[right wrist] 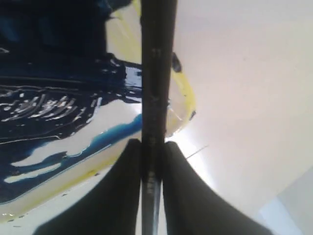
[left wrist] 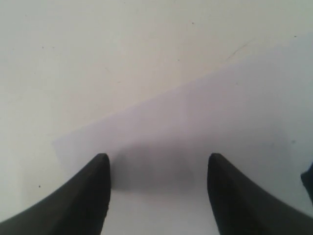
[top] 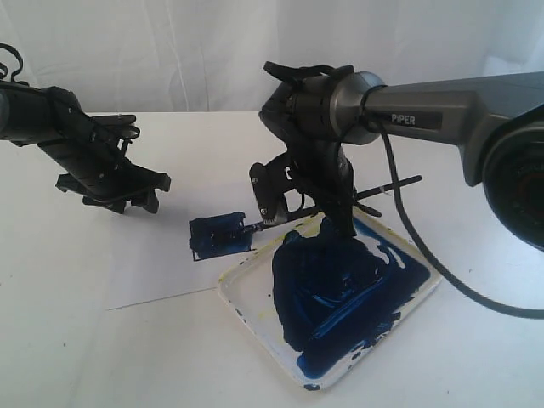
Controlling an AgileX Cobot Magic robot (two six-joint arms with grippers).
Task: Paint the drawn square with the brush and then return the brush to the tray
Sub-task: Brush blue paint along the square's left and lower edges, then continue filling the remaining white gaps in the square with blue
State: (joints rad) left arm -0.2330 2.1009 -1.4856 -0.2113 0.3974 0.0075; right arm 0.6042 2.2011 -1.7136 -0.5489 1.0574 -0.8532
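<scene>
My right gripper (top: 285,204) pinches the brush (top: 393,185) and hides its middle. The bristle end blurs into the square (top: 219,235), which is filled dark blue and lies on the paper (top: 144,255) just beside the tray (top: 248,297)'s left edge. The paper's edges barely show against the table (top: 76,357). My left gripper (left wrist: 156,159) hangs over the paper, jaws wide apart, holding nothing.

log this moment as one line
left gripper: open above paper | right gripper: shut on brush | brush: tip by drawn square | drawn square: filled blue | tray: brush not returned
</scene>
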